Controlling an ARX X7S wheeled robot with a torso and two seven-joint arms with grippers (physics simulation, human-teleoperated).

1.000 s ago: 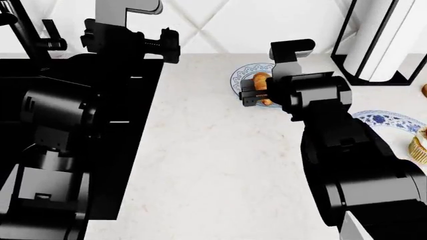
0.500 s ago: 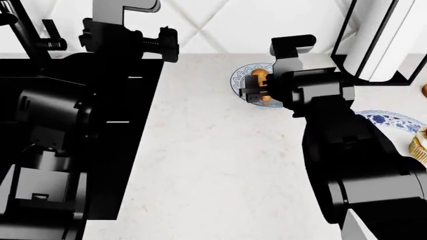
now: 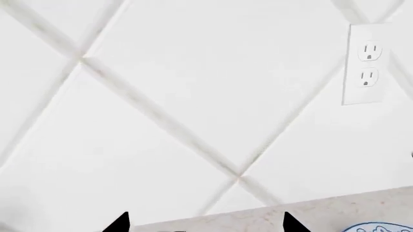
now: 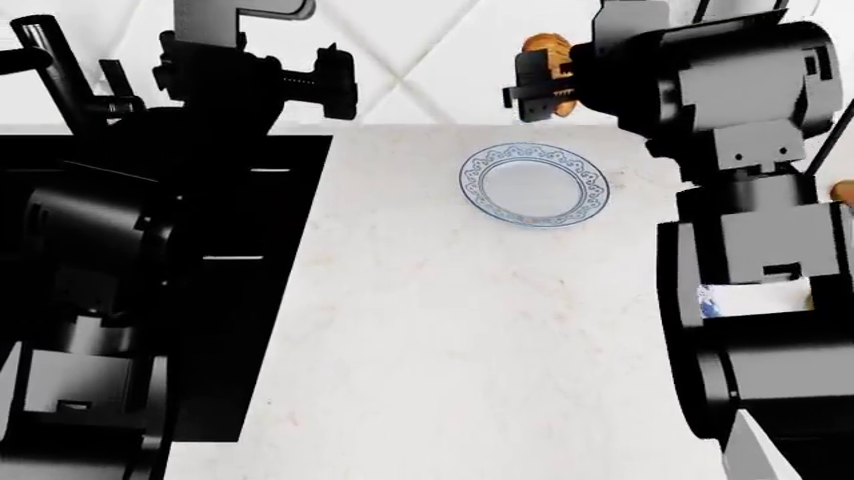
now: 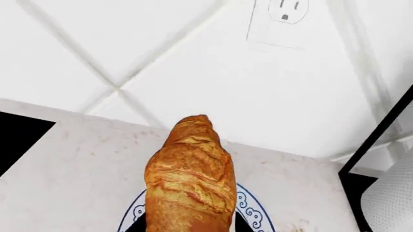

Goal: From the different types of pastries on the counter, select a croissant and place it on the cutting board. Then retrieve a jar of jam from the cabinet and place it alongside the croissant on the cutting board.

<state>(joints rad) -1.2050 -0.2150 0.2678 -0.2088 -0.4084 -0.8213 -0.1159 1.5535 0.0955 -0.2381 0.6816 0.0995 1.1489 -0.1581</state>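
Your right gripper (image 4: 539, 85) was clamped on the croissant (image 4: 546, 47), holding it well above the counter (image 4: 454, 330), up in front of the white diamond-tiled wall (image 4: 441, 50). In the head view the golden pastry poked out above and between the black fingers. In the right wrist view the croissant (image 5: 190, 176) filled the middle of the picture, its ridged brown body pointing away from the camera with its tapered tip toward the wall.

Below it lay the blue-and-white plate (image 4: 534, 185), flat on the counter with nothing on it. The right wrist view caught the plate rim (image 5: 252, 212) peeking out on both sides of the croissant. A wall outlet (image 5: 277, 21) sat on the tiles above, and part of a black-framed stand (image 5: 380, 140) showed at one edge.

Your left gripper (image 4: 320, 85) hovered over the dark sink (image 4: 254, 280) area, beside the black faucet (image 4: 54, 70). In the left wrist view its two black fingertips (image 3: 119, 223) stood spread wide apart with nothing between them, facing the tiled wall and an outlet (image 3: 368, 63). A sliver of the plate (image 3: 380, 227) showed at the corner of that view.

At the far right edge of the head view a small orange-brown bit (image 4: 842, 190) showed beside your right arm; you could not tell what it was. The cutting board and the jam jar were not visible in any view.
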